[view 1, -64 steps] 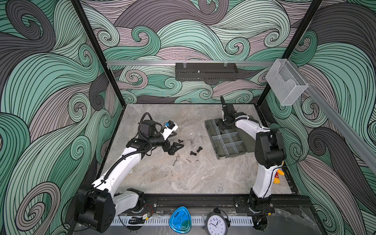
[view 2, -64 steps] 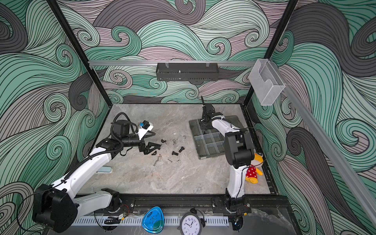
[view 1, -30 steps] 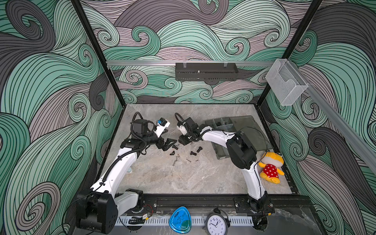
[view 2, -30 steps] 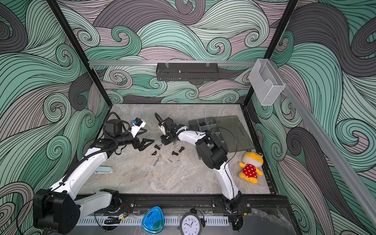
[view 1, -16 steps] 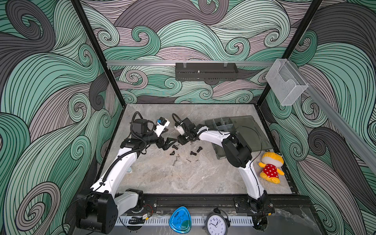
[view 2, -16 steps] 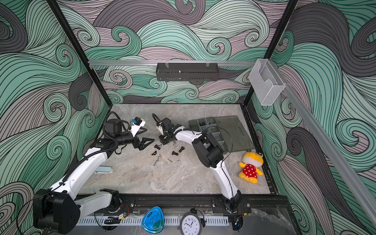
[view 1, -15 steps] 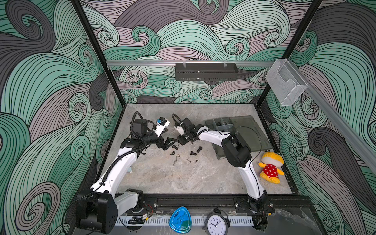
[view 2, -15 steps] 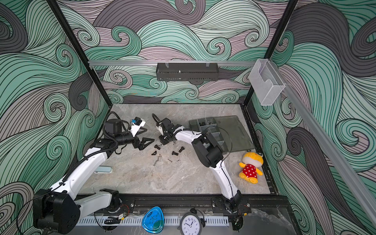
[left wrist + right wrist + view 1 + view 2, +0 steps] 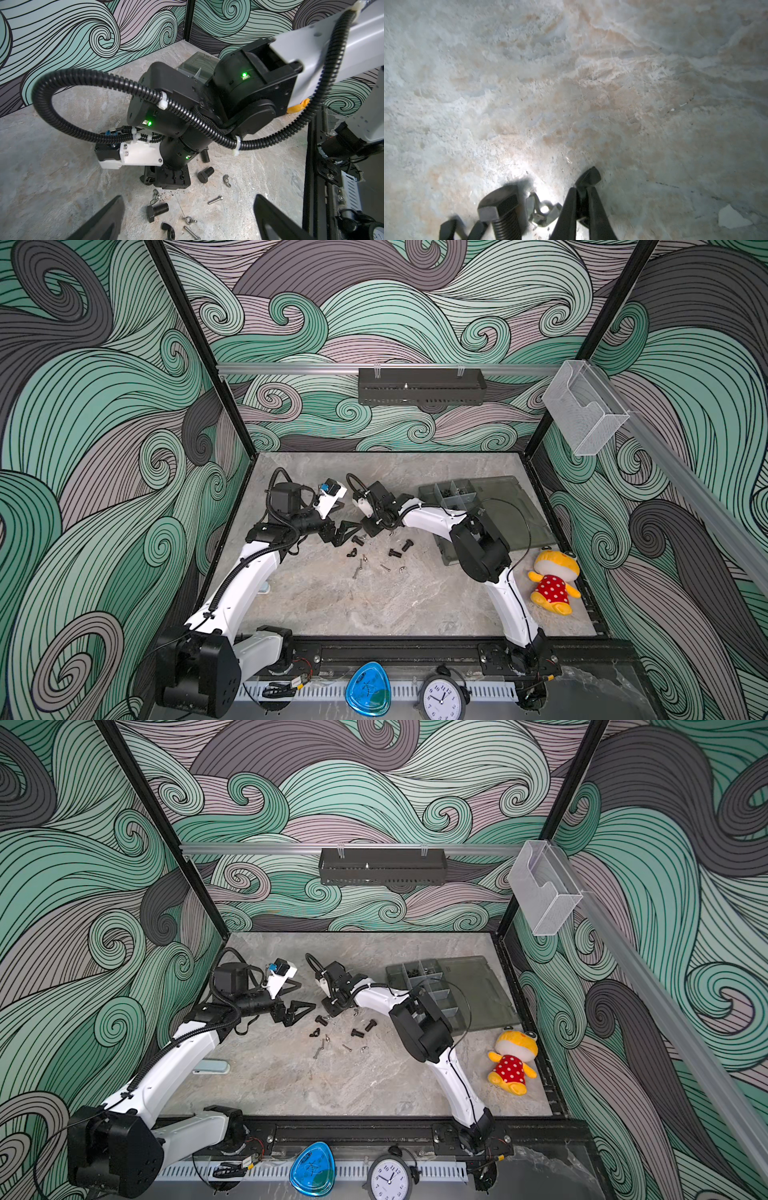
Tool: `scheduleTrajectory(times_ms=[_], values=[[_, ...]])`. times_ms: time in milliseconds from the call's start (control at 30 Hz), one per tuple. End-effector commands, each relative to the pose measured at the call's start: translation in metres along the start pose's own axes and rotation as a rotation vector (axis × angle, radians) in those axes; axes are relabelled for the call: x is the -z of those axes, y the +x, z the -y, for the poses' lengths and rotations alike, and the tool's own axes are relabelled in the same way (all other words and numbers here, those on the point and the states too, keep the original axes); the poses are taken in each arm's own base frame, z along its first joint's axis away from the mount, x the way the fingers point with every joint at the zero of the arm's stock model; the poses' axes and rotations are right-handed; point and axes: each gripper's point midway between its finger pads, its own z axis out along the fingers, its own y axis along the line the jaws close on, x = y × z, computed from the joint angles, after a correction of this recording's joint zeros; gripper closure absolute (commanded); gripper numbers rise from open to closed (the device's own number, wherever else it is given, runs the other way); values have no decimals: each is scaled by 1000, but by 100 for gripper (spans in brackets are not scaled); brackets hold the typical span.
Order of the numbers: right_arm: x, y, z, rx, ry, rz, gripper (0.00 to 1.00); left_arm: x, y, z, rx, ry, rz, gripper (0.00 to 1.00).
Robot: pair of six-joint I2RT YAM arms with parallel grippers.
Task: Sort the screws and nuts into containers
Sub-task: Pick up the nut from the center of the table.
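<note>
Pick-up step: your right gripper (image 9: 584, 188) pinches narrow on a black nut (image 9: 588, 176), lower centre; next lift clear and carry to the containers (image 9: 430, 494), frame's centre-right; left gripper (image 9: 188, 199) spread wide

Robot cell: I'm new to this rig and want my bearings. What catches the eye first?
The swirling green and grey wave walls surround everything. At mid-table the two white arms meet over scattered screws and nuts, the right pincer closing on a black nut. A yellow doll in a red dotted dress lies at the table's right edge, near the open organiser box.
</note>
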Motion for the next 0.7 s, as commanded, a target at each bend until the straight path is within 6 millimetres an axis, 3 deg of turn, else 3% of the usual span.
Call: scheduleTrajectory(times_ms=[0,167,367,533,667], values=[[8,-7,1,16,15,3,89,5,-9,0,-5,3,32,1],[31,-32,13,-73,-19,74,89,5,-9,1,-3,4,32,1],[65,-45,46,-215,-53,160,90,5,-10,2,2,11,38,1],[95,-34,86,-309,-12,191,91,2,-11,4,19,31,43,1],[126,-15,134,-393,79,216,91,-3,-12,14,13,70,45,1]])
